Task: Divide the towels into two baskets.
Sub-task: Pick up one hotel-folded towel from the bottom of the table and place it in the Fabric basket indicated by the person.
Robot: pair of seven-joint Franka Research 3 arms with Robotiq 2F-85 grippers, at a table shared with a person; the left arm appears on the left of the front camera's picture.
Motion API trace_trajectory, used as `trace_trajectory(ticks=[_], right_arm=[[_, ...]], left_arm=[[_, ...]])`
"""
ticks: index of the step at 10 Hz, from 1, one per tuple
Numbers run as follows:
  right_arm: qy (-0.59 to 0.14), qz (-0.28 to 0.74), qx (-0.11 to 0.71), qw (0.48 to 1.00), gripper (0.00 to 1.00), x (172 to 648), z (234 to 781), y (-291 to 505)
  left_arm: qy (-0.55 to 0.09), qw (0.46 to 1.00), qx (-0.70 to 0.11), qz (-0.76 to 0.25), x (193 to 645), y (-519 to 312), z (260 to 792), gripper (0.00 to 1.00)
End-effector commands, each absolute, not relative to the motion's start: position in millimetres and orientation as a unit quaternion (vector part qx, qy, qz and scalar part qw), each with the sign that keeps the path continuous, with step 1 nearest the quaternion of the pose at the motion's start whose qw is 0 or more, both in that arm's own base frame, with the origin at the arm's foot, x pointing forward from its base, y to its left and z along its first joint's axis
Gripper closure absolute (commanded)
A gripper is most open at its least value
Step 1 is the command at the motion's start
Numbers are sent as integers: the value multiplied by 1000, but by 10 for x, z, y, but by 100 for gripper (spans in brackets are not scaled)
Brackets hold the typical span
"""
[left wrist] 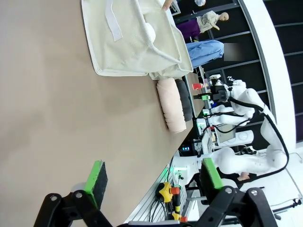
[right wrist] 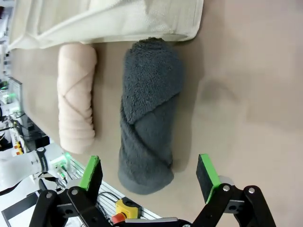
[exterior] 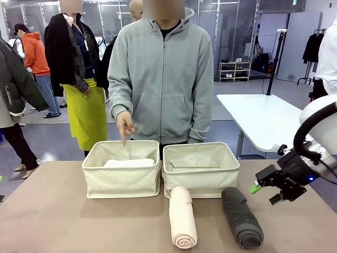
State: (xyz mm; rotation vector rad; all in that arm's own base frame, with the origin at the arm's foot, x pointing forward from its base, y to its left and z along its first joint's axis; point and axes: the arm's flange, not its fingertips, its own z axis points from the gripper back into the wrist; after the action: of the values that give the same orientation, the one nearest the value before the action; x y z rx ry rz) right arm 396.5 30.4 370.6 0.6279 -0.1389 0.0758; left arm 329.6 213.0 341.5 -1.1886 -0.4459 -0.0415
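Grey towel (right wrist: pixel 147 118) faces wide right pincer (right wrist: pixel 148 160); front view shows white towel (exterior: pixel 129 163) in basket (exterior: pixel 121 185).

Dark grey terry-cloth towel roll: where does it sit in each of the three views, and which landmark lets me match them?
Front view: the dark grey terry-cloth towel roll lies lower right, in front of the right cream canvas basket.
Left wrist view: upper middle, mostly hidden behind the peach-pink terry-cloth towel roll.
Right wrist view: centre, running up the picture.
Shared landmark: that peach-pink roll, lying alongside it in every view.
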Motion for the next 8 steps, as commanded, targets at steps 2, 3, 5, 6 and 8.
trace_trajectory(ticks=[2, 3, 5, 6, 8], right_arm=[[-62, 19, 267, 961, 0, 3859, 3521, 609], [-77, 15, 249, 965, 0, 3864, 3455, 726], [-85, 5, 232, 969, 0, 3881, 3393, 841], [-85, 4, 225, 971, 0, 3892, 3377, 913], [-87, 12, 200, 976, 0, 3906, 3314, 1056]], left_arm=[[-202, 808, -554, -17, 3257, 2145, 3465, 0], [-202, 808, -554, -17, 3257, 2145, 3465, 0], [-202, 808, -554, -17, 3257, 2145, 3465, 0], [-202, 808, -554, -17, 3257, 2145, 3465, 0], [-202, 808, -554, -17, 3257, 2145, 3465, 0]])
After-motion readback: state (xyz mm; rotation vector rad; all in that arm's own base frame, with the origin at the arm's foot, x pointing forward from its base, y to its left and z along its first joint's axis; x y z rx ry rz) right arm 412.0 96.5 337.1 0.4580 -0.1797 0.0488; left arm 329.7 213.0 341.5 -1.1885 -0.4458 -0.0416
